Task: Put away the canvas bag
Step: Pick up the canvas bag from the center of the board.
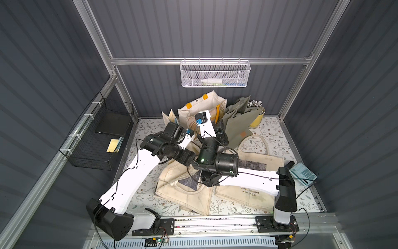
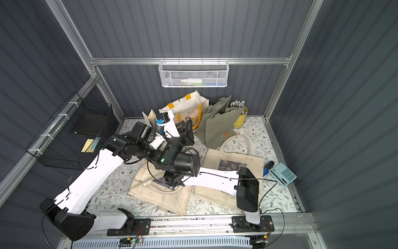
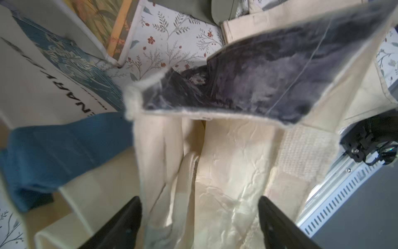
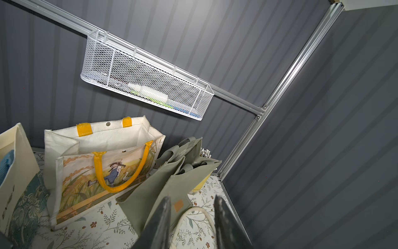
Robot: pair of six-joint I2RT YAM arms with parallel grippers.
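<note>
Canvas bag with "Claude Monet Nymphéas" lettering

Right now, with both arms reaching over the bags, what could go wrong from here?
1. The left pincer stands open over the crumpled canvas bag; closing here may catch only one layer or a strap.
2. The left arm and right arm cross closely in both top views; a careless move could make them collide.
3. The right pincer sits close to the upright yellow-handled tote; a swing might tip it.
</note>
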